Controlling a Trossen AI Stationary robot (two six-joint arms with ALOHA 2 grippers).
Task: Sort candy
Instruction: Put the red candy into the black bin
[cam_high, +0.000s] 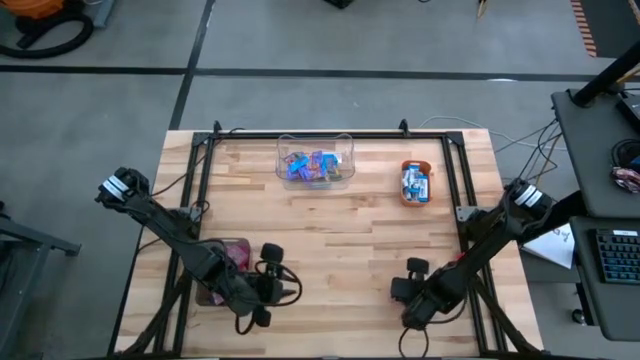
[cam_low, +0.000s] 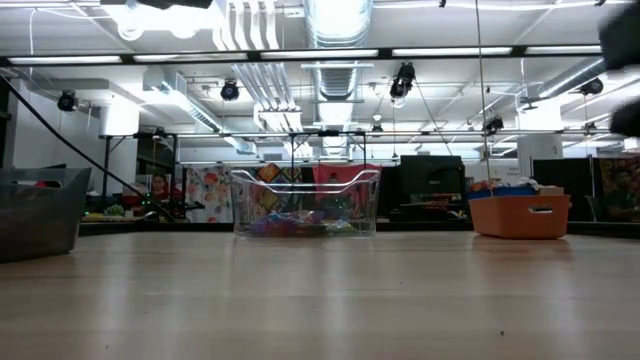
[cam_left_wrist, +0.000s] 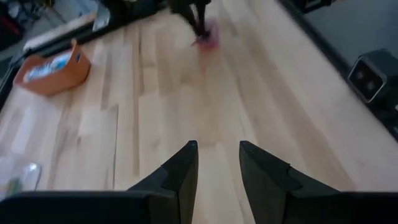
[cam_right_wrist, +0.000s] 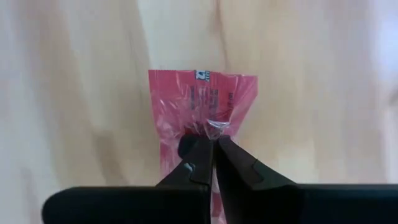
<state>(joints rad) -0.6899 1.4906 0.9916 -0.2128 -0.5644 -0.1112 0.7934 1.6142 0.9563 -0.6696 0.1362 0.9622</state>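
A red shiny candy packet (cam_right_wrist: 200, 106) sits under my right gripper (cam_right_wrist: 213, 144), which is shut on it near the table's near edge (cam_high: 403, 293). The left wrist view shows the same packet as a pink blur (cam_left_wrist: 207, 38) at that gripper's tip. More candy (cam_high: 312, 166) lies in the clear plastic box (cam_high: 340, 143) at the far middle. Blue-and-white packets (cam_high: 416, 183) fill the orange bowl (cam_high: 403, 196). My left gripper (cam_left_wrist: 217, 147) is open over bare wood, near the near edge (cam_high: 280, 291). My right gripper pinches the red packet between its two fingertips, about at the wrapper's middle (cam_right_wrist: 214, 127), where the foil puckers. The fingers come from above, pointing down at the table. Whether the packet lies on the wood or is lifted off it, I cannot tell.
A dark grey bin (cam_high: 212, 248) with pink packets stands at the near left beside my left arm; in the low view the bin (cam_low: 38, 212) shows at the left. Bare wood lies between the two grippers. A black frame rail (cam_high: 320, 134) edges the table.
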